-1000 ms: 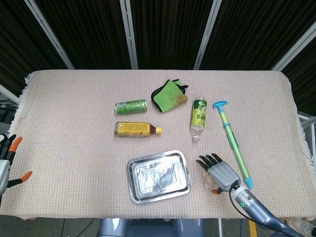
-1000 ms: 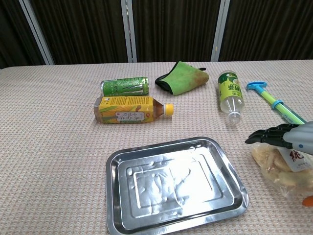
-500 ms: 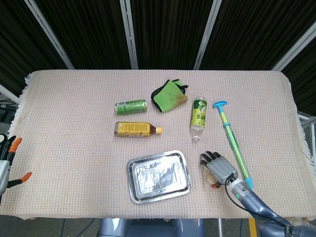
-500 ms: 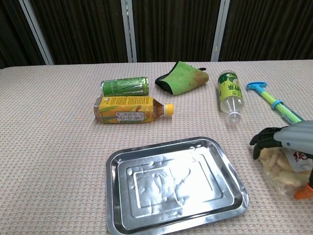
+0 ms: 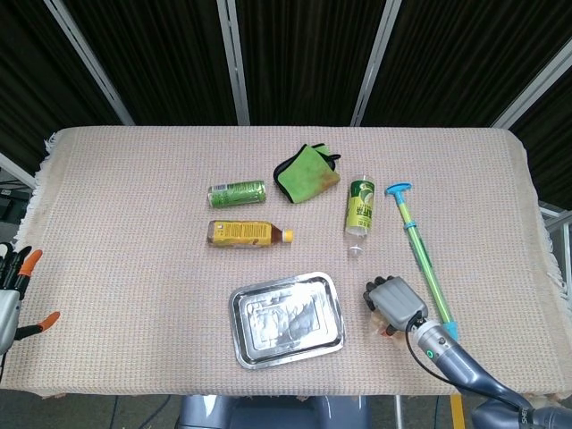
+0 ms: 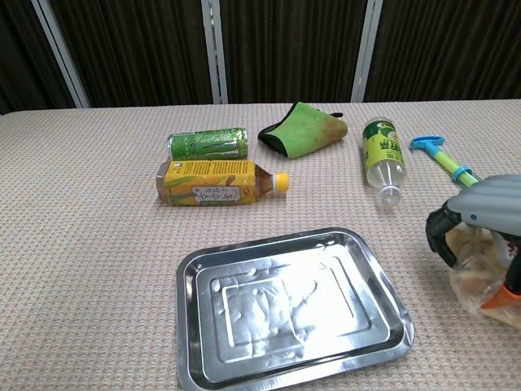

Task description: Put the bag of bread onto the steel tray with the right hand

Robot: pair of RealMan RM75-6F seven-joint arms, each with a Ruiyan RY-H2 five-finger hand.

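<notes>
The right hand [image 6: 480, 220] curls its fingers down over the bread bag [image 6: 480, 273] and grips it near the table's front right edge, just right of the tray [image 6: 374, 277]. The hand hides most of the bag. The left hand [image 5: 11, 286], cut off at the frame edge, holds nothing, fingers apart.

Steel tray [image 5: 286, 321] sits near centre on the tabletop [image 5: 125, 223]. Just right of it, my right hand [image 5: 394, 303] lies over the bag of bread [image 6: 480, 281]. Farther off: bottle [image 5: 248, 233] lying behind the tray, can [image 5: 238, 193] behind that. Cloth [image 5: 307, 172] right of the can. Second bottle [image 5: 359, 206] right of the cloth; pump [image 5: 423, 256] along the right. My left hand [image 5: 11, 290] at the left edge.
</notes>
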